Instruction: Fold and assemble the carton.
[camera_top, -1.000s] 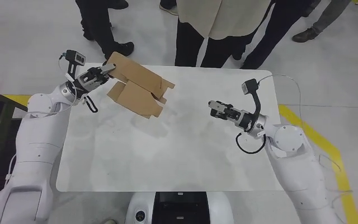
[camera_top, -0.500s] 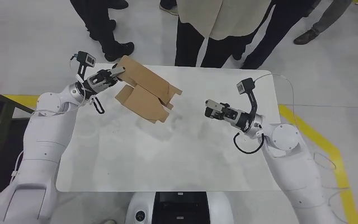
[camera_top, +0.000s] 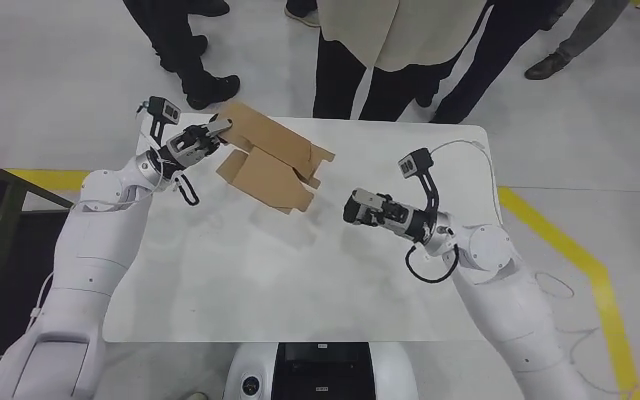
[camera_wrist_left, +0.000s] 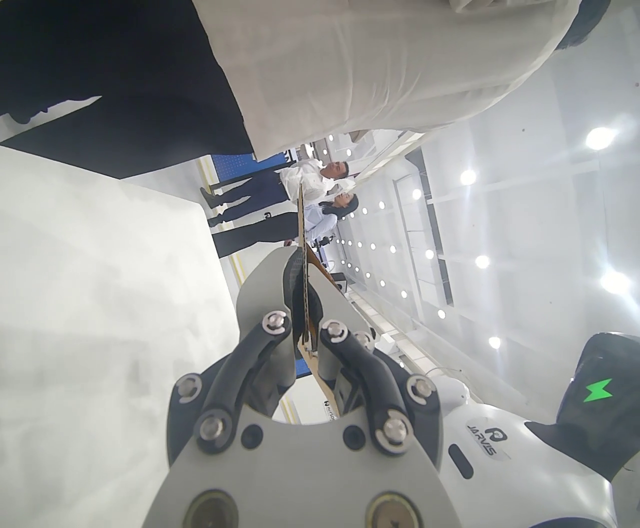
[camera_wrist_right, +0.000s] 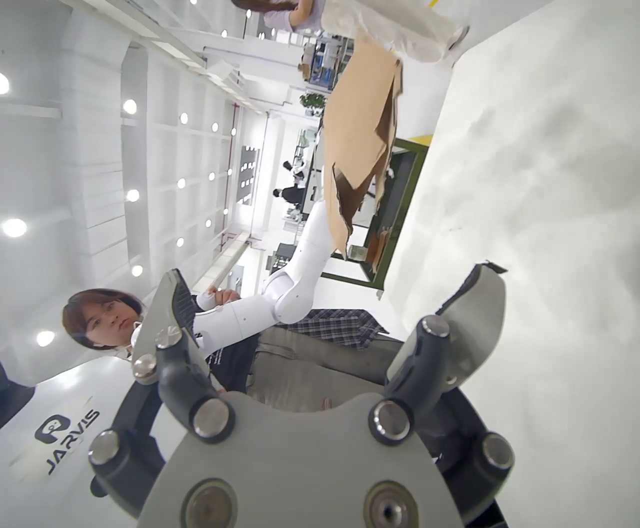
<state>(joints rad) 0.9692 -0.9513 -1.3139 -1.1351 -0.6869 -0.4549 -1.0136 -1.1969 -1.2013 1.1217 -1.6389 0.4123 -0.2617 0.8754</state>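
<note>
Left gripper (camera_top: 217, 129) pinches the flattened carton (camera_top: 272, 152) by its edge near the worktop's (camera_top: 300, 285) far-left corner. Right gripper (camera_top: 351, 207) moves in toward it, fingers spread, probably to unfold it.

White arms (camera_top: 95, 215), grey fingers (camera_wrist_right: 475, 300), silver screws (camera_wrist_right: 392, 417)

**Robot lab or demo hall**

A white desk (camera_top: 300, 290) stands on a glossy pale floor (camera_top: 80, 60), with yellow tape (camera_top: 560, 243) marking lanes beside the desk. High above the desk, a white ceiling (camera_wrist_left: 525, 200) carries rows of round lights (camera_wrist_left: 482, 261).
</note>
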